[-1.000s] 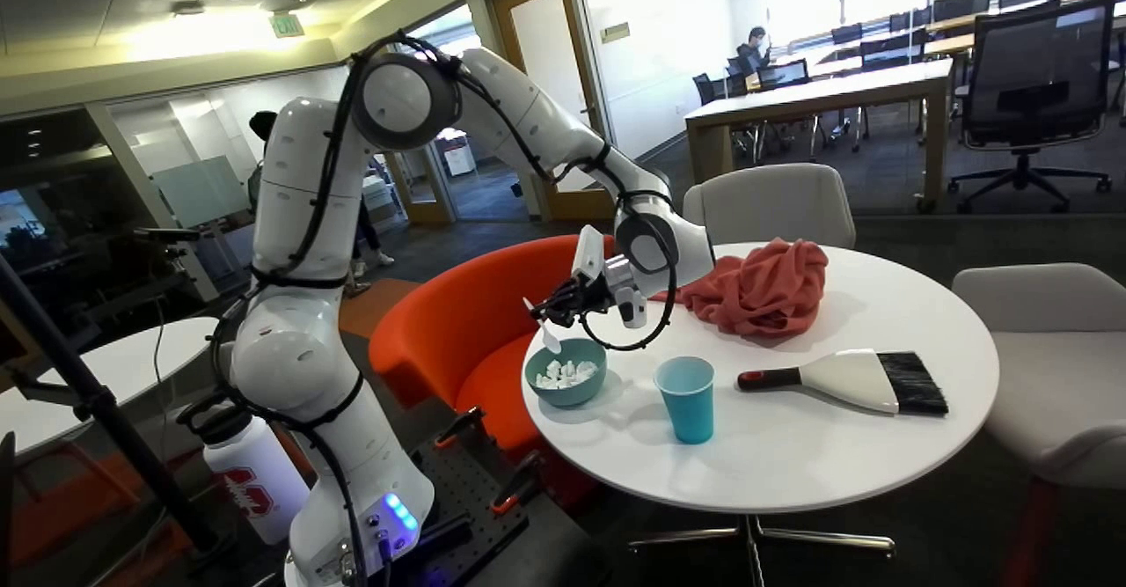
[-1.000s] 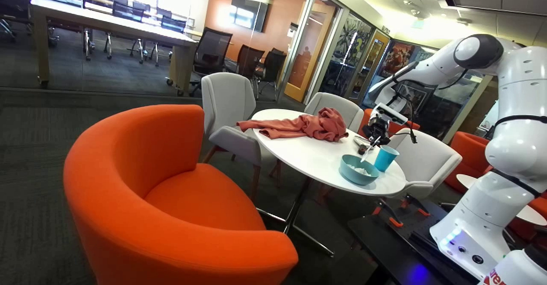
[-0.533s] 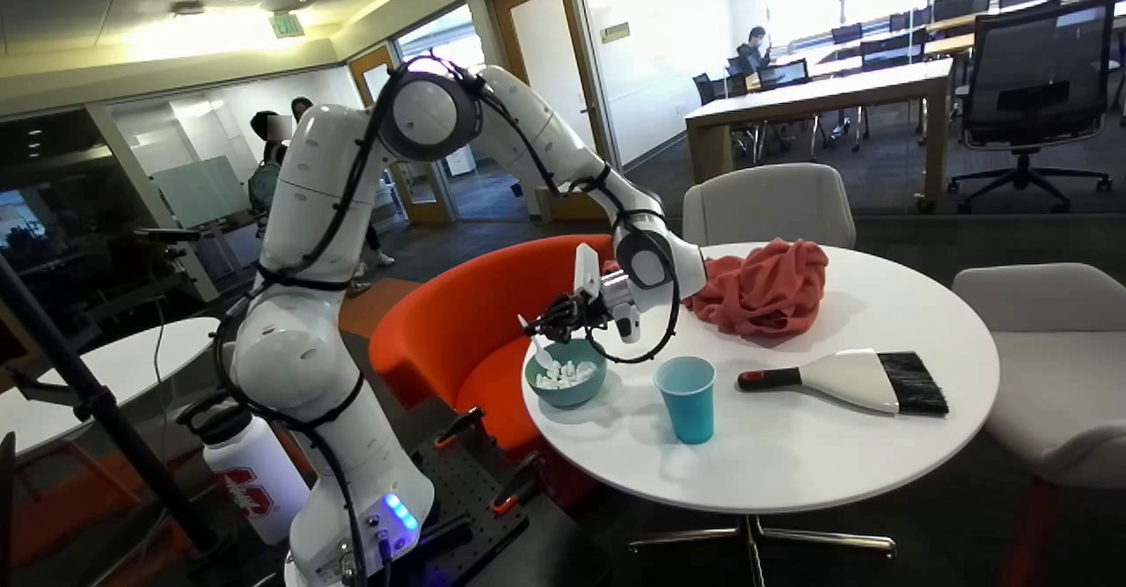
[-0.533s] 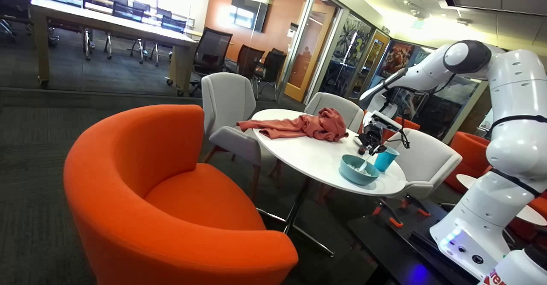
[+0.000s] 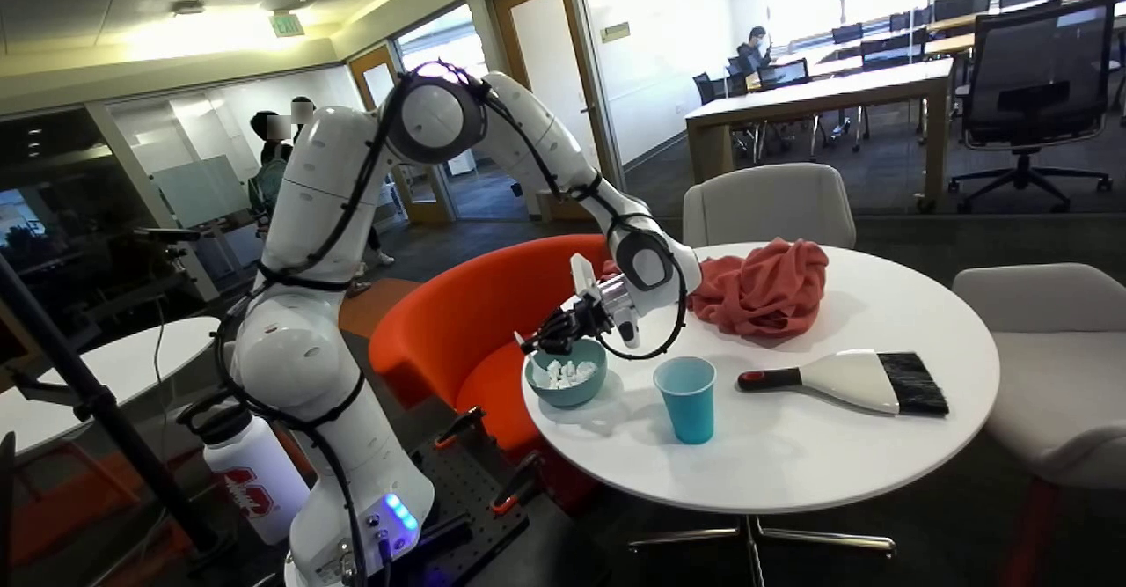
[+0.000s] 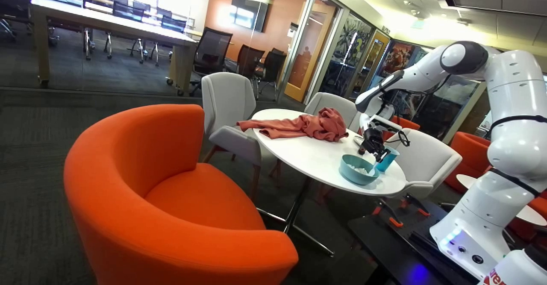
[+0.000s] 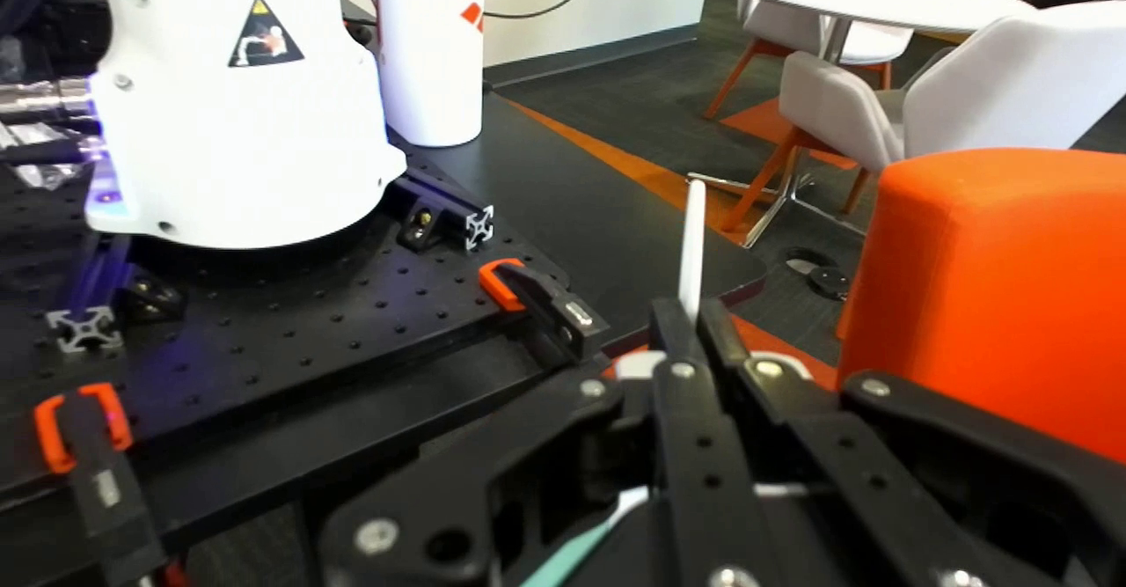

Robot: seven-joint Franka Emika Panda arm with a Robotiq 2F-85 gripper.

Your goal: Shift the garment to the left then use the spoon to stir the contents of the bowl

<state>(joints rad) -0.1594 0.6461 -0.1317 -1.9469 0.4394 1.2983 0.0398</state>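
My pincer (image 7: 695, 311) clasps the spoon (image 7: 692, 239), whose lower end sits inside the bowl (image 5: 567, 399) beneath, well apart from the cloth (image 5: 767, 292).

a round white table (image 5: 792, 466) carries a teal bowl (image 5: 567, 396), blue cup (image 5: 686, 404), brush (image 5: 846, 382) and garment (image 5: 770, 292)
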